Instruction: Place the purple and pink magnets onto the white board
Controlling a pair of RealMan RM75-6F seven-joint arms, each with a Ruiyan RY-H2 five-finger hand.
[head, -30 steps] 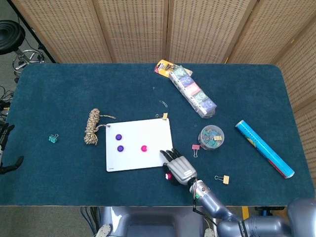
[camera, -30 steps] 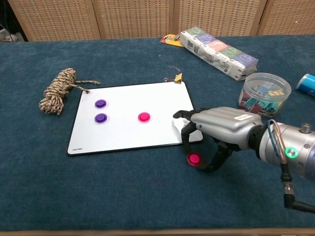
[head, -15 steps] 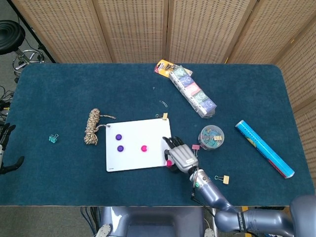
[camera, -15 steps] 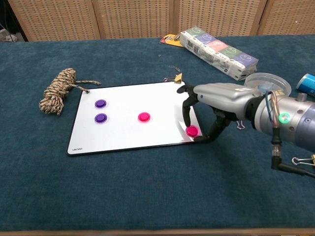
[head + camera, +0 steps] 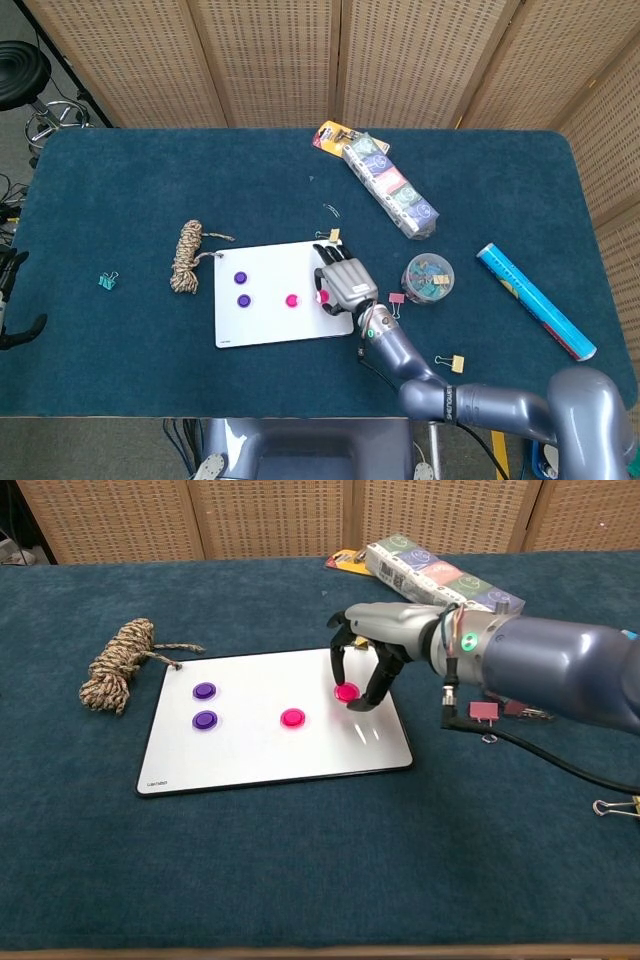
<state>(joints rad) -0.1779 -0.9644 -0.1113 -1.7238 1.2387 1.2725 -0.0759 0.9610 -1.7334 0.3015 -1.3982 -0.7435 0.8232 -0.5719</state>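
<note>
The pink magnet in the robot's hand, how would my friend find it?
Look at the white board in the middle of the blue table. Near its right side, the right hand pinches a pink magnet. The other pink magnet lies alone, untouched, nearer the board's middle.

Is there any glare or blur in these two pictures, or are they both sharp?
Chest view: sharp, with small bright streaks of glare on the white board near the right hand. Head view: evenly lit and sharp, only soft shadows under the hand; no glare visible on the board.
</note>
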